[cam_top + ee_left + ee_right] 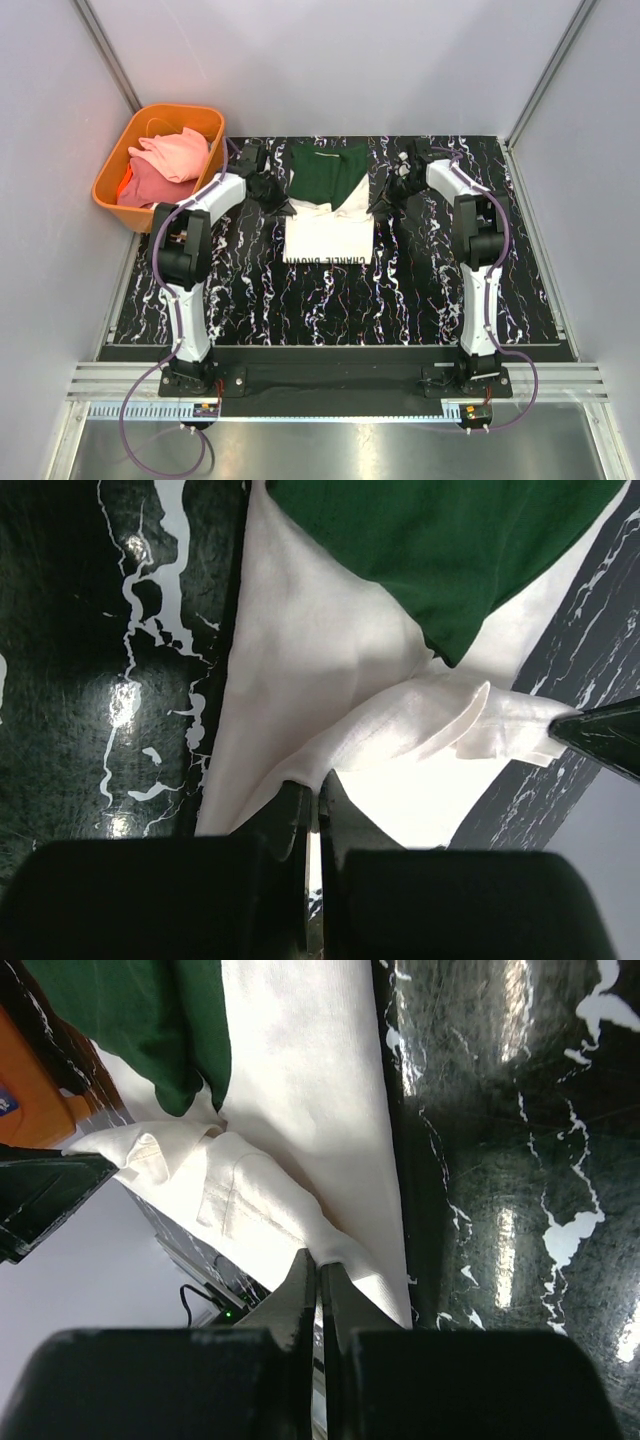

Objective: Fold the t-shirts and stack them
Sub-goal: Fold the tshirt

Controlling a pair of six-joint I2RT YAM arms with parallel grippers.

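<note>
Cream t-shirt (pixel 328 238) with dark green sleeves is lying centred on the black, white-veined tabletop (pixel 250 290), with lettering along its near edge. Left gripper (pixel 318 788) is pinching a soft, wrinkled cream fold at the shirt's left side, fingers closed tight on it. Right gripper (pixel 318 1262) is clamping a matching fold on the right. Pink and coral t-shirts (pixel 165 160) are sitting crumpled in the orange plastic basket (pixel 108 185), far left.

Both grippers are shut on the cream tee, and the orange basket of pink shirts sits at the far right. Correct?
No. The orange basket of pink shirts sits at the far left, as the top external view shows. The left gripper and right gripper are indeed shut on the cream tee.
</note>
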